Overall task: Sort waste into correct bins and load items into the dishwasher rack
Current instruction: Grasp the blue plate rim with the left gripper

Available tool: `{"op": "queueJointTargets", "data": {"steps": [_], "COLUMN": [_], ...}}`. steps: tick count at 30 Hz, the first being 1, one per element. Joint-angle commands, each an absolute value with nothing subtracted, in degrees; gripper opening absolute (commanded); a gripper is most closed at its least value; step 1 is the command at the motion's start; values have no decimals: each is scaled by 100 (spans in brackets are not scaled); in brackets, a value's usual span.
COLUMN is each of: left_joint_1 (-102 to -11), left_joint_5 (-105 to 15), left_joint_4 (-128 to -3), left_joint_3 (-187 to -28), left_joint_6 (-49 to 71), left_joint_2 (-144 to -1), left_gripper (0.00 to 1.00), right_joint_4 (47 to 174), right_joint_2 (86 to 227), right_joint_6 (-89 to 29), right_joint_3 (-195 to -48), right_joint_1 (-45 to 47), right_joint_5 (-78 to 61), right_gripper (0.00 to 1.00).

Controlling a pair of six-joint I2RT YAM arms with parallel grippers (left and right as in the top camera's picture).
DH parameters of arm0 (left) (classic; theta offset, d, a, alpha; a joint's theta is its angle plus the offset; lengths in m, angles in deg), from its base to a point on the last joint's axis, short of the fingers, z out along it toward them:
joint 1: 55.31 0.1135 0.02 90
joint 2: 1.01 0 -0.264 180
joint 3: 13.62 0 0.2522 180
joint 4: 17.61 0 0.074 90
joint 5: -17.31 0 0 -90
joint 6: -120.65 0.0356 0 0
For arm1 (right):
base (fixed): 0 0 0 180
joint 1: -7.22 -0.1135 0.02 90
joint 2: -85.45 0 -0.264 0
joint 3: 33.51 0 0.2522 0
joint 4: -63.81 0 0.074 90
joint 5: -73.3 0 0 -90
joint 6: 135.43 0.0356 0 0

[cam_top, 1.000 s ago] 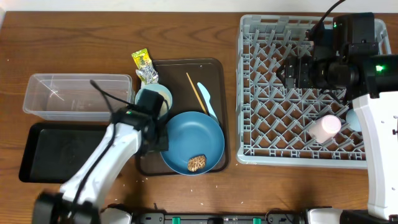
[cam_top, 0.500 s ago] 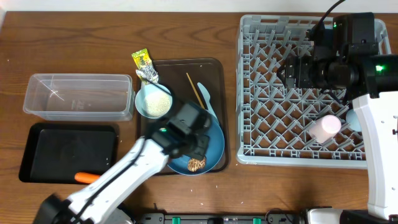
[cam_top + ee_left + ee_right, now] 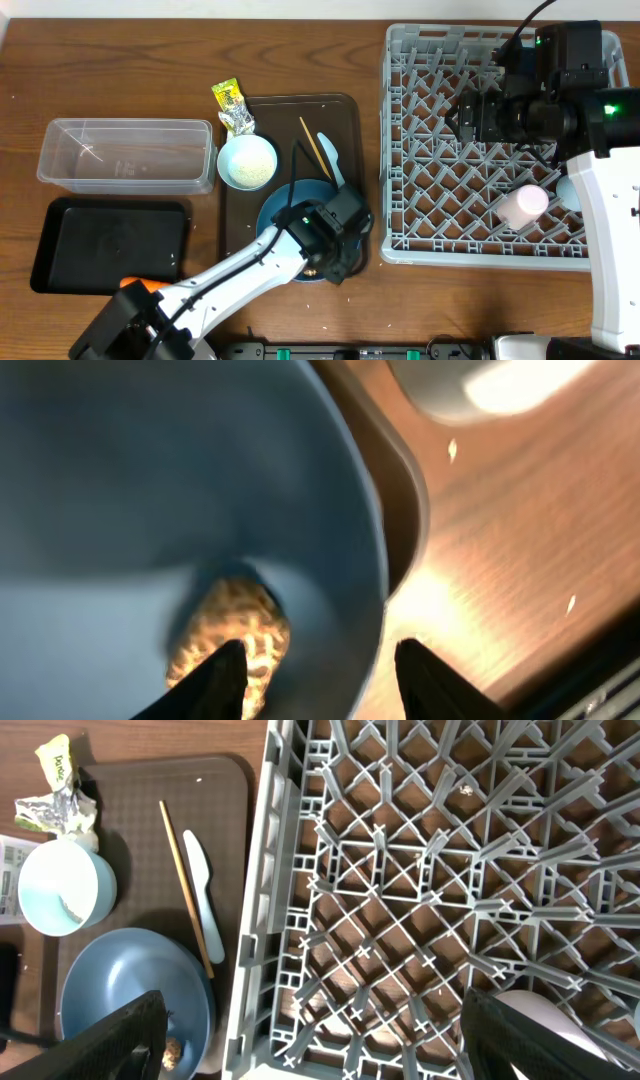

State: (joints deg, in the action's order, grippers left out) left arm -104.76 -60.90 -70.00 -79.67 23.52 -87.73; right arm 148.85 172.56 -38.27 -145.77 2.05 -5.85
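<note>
On the wooden table point(image 3: 300, 40), the pink cup point(image 3: 523, 205) lay in the rack point(image 3: 470, 255) at right. Plate point(image 3: 283, 203), rice bowl point(image 3: 247, 162), knife point(image 3: 332, 157) and wrapper point(image 3: 233, 108) waited at centre. The left gripper point(image 3: 322, 678), parted and empty, hovered at the plate's food piece point(image 3: 240, 630); the right gripper point(image 3: 320, 1020) gaped empty.

Soft, even light falls from above in the overhead view, which is sharp, with only faint shadows beside the rack point(image 3: 430, 200). The left wrist view is dim and badly blurred: the blue plate point(image 3: 150, 480) and the brown food piece point(image 3: 235, 640) are smeared, and a hot glare burns on the table point(image 3: 450, 610). The right wrist view is crisp, going dark and soft only at its bottom corners.
</note>
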Motion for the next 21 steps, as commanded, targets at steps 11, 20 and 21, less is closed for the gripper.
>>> {"op": "queueJointTargets", "data": {"steps": [11, 20, 21], "left_joint_1": [-10865, -10858, -10858], "left_joint_5": [-6632, -7434, -7528], "left_joint_4": [-6985, -6817, -6749], "left_joint_3": [-8077, -8077, -8077], "left_joint_6": [3051, 3090, 3095], "left_joint_2": [-9232, -9339, -9341], "left_gripper": [56, 48, 48], "right_joint_4": [14907, 14938, 14938], "right_joint_2": [17274, 17274, 17274], "right_joint_6": [-3814, -3816, -3816], "right_joint_3": [-14571, -14571, -14571], "right_joint_1": [157, 157, 157], "right_joint_5": [-574, -574, -574], "right_gripper": [86, 86, 86]}}
